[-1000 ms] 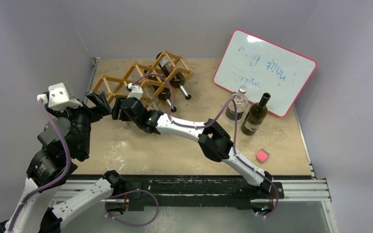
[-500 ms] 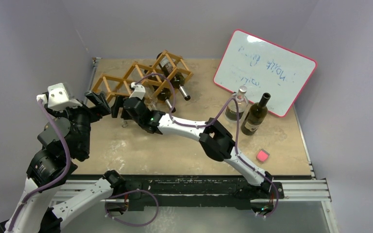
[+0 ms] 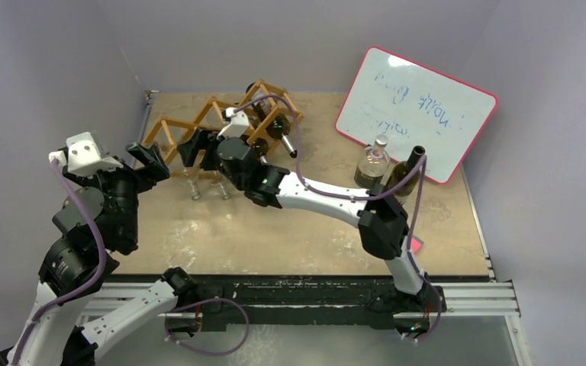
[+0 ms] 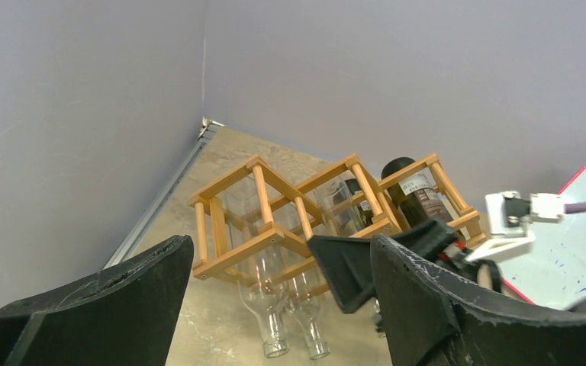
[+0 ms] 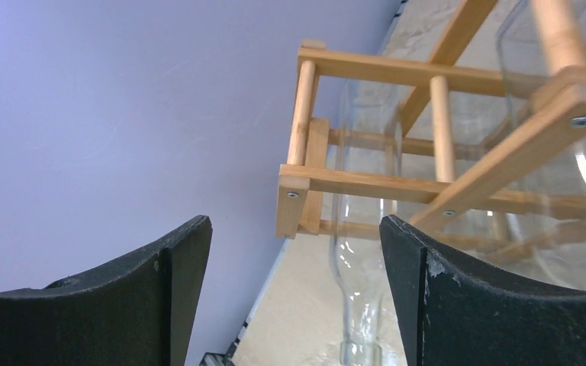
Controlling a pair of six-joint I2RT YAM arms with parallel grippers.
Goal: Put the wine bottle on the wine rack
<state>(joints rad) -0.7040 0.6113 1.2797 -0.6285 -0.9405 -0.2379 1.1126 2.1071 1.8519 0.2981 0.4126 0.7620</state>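
A robotics lab test cell. Plain grey-lavender walls (image 3: 313,38) close in a beige table (image 3: 297,236), with a left arm (image 3: 91,221) and a right arm (image 3: 328,202) mounted along a metal rail (image 3: 473,293) at its near edge. A scribbled whiteboard (image 3: 420,107) leans against the wall.

The table (image 3: 297,229) bears the wine rack (image 3: 169,131), whiteboard (image 3: 420,107), clear bottle (image 3: 370,166) and dark bottle (image 3: 400,179).

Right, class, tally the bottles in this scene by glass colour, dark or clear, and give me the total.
Dark bottles: 3 (two lying in the wine rack, one standing upright)
Clear bottles: 4 (three lying in the rack, one standing upright)
Total: 7
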